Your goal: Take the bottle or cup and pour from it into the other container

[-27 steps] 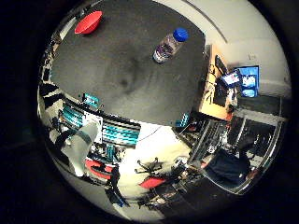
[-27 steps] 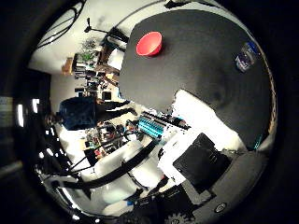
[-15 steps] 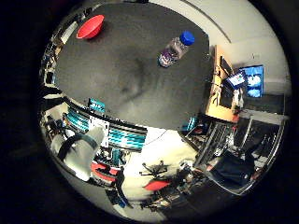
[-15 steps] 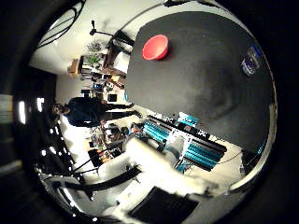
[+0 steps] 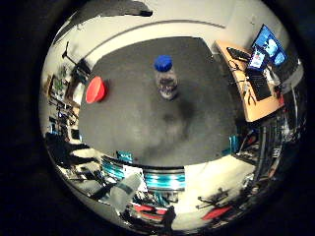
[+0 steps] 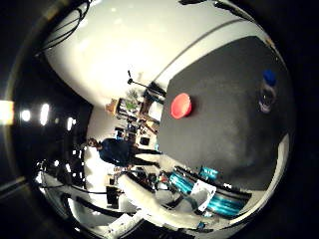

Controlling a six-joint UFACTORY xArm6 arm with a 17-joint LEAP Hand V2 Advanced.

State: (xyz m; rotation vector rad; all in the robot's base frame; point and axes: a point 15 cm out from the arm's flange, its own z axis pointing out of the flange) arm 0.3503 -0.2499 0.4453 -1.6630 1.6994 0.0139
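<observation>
Since the earlier frames both palm views have swung round, so the camera has moved while the bottle (image 5: 165, 77) and the red cup (image 5: 95, 90) keep their places on the dark table (image 5: 138, 128). The clear bottle with a blue cap stands upright near the middle of the table, and the cup sits well apart from it by one edge. No part of the hand shows, so its fingers cannot be told.
</observation>
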